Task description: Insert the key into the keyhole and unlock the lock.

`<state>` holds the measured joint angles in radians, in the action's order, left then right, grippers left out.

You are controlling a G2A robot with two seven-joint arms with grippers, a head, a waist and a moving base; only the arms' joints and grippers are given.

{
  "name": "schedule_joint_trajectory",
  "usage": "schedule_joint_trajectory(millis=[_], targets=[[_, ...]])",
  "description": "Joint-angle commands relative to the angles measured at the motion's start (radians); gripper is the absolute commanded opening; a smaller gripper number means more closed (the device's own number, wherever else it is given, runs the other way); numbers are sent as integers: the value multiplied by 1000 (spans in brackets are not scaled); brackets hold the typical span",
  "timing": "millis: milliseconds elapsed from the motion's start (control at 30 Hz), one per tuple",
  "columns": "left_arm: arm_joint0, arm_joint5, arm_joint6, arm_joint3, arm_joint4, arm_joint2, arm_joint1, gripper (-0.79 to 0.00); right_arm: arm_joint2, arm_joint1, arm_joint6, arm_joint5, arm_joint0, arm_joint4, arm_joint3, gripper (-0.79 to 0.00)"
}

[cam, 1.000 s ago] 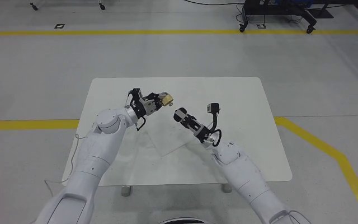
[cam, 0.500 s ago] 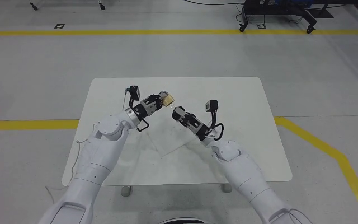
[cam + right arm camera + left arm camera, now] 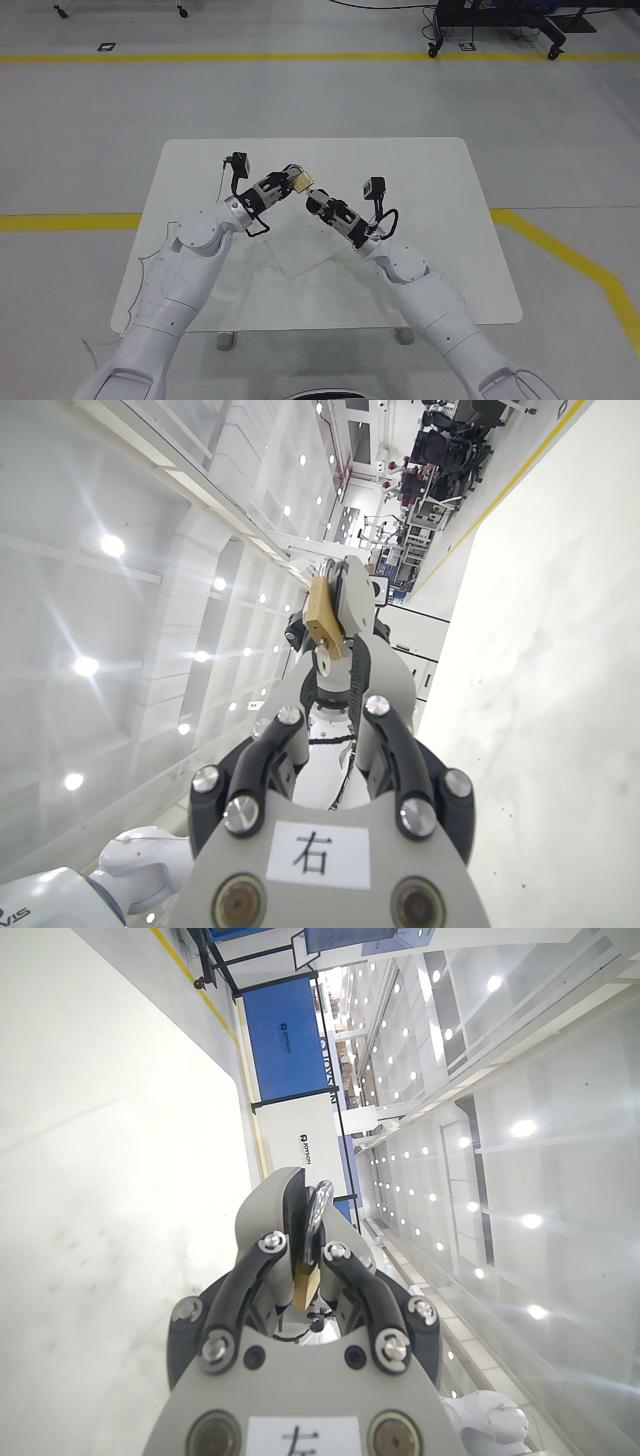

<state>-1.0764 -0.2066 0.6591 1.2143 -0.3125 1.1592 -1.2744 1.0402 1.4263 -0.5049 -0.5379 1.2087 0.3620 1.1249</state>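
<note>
A brass padlock (image 3: 301, 181) with a silver shackle hangs above the middle of the white table (image 3: 430, 200), and my left gripper (image 3: 292, 183) is shut on it. In the left wrist view the shackle (image 3: 320, 1205) stands between the fingers and the brass body (image 3: 306, 1284) lies nearer the wrist. My right gripper (image 3: 316, 202) sits just in front of the lock, shut on a small silver key (image 3: 325, 661). In the right wrist view the key's tip is in the bottom face of the padlock (image 3: 322, 612), which the left gripper's finger (image 3: 357, 595) holds.
Both grippers are raised above the table, whose surface beneath them is bare. The table's far edge (image 3: 320, 139) and right edge (image 3: 495, 230) lie well away from them. A yellow floor line (image 3: 300, 57) runs behind the table.
The two grippers have closed the gap between them. The right gripper moved left with the key, and the left one turned the padlock toward it, so key and lock now meet.
</note>
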Motion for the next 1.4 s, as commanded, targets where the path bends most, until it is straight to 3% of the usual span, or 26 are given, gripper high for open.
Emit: schedule_joint_trajectory(millis=[0, 367, 700, 967, 1067, 1167, 1200, 1233, 1367], targets=[[1, 0, -1, -3, 8, -2, 0, -785, 1, 1, -20, 13, -3, 33, -4, -785], [5, -37, 0, -13, 29, -4, 0, -785, 14, 7, -153, 140, -25, 250, -39, -785], [0, -149, -7, -18, 68, 3, 2, -785, 54, 6, -475, 462, -77, 564, -131, -785], [-14, -225, -35, -9, 94, 21, 6, -785, 69, 2, -604, 648, -116, 658, -205, -785], [-16, -215, -34, -7, 86, 24, 6, -785, 75, 1, -583, 582, -123, 630, -210, -785], [-15, -193, -47, -7, 89, 24, 6, -785, 68, 1, -538, 400, -98, 535, -172, -554], [-16, -186, -52, -6, 89, 22, 5, -785, 67, 1, -519, 350, -86, 514, -155, -533], [-16, -179, -57, -5, 88, 21, 5, -785, 65, 1, -492, 305, -75, 486, -140, -517], [-10, -152, -64, -10, 89, 14, 3, -785, 52, 0, -368, 182, -38, 355, -78, -591]])
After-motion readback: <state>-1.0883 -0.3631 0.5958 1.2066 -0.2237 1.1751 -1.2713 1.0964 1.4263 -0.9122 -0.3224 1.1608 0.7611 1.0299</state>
